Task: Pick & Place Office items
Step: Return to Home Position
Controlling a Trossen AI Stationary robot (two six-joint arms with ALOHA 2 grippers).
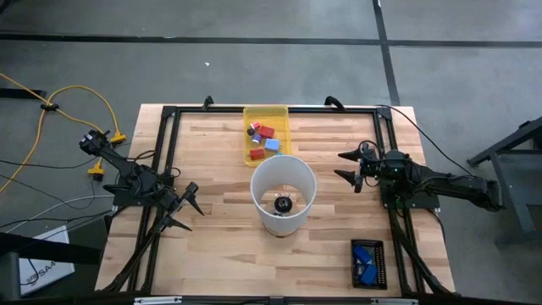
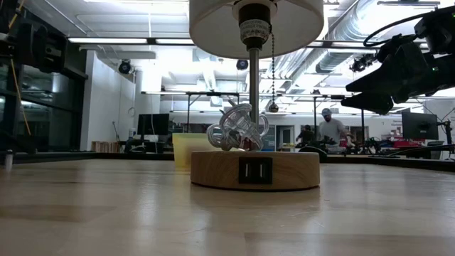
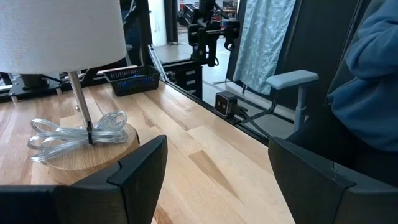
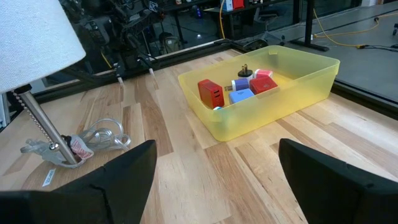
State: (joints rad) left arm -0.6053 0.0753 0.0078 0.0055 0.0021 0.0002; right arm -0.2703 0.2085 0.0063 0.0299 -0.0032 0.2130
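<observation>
black-fingered left gripper (image 1: pixel 191 212) and right gripper (image 1: pixel 339 165) are hanging spread and empty either side of the lamp (image 1: pixel 284 193); beyond, the office items (image 1: pixel 264 138) are lying in the yellow tray (image 1: pixel 265 108) (no sorting or homing under way).

Light: bright, even, from overhead — ceiling strip lights (image 2: pixel 121 40) show in the low view. Worktop (image 1: pixel 212 169): evenly lit, shadows soft and short; a pale sheen lies on the wood in the low view. Lamp shade (image 3: pixel 56 31): white, almost washed out in the left wrist view. Fingers (image 4: pixel 112 186), both wrist views: dark, underlit, little surface detail. Yellow tray (image 4: pixel 298 87) — translucent walls glow.
</observation>
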